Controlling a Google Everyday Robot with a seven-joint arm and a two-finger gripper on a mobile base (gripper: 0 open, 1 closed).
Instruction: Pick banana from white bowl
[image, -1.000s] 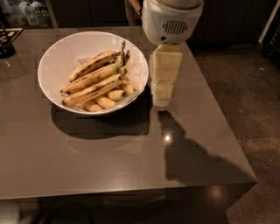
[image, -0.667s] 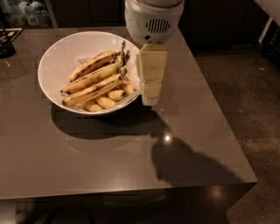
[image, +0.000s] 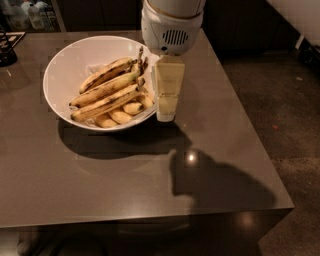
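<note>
A large white bowl (image: 70, 60) stands on the left half of the brown table. Three long, overripe yellow bananas (image: 106, 89) with dark streaks and dark stems lie across it, stems pointing up-right, over several short stubby yellow bananas (image: 122, 115). My gripper (image: 166, 111) hangs from the white arm housing (image: 171, 27) and points down at the bowl's right rim, just right of the banana stems. It holds nothing that I can see.
The table's right edge (image: 250, 125) and front edge (image: 150, 220) drop to a dark speckled floor. A dark object (image: 7, 50) sits at the table's far left corner. Bottles stand behind at the top left.
The arm and gripper have moved left, from beside the bowl toward its right rim. The bowl and bananas have not moved.
</note>
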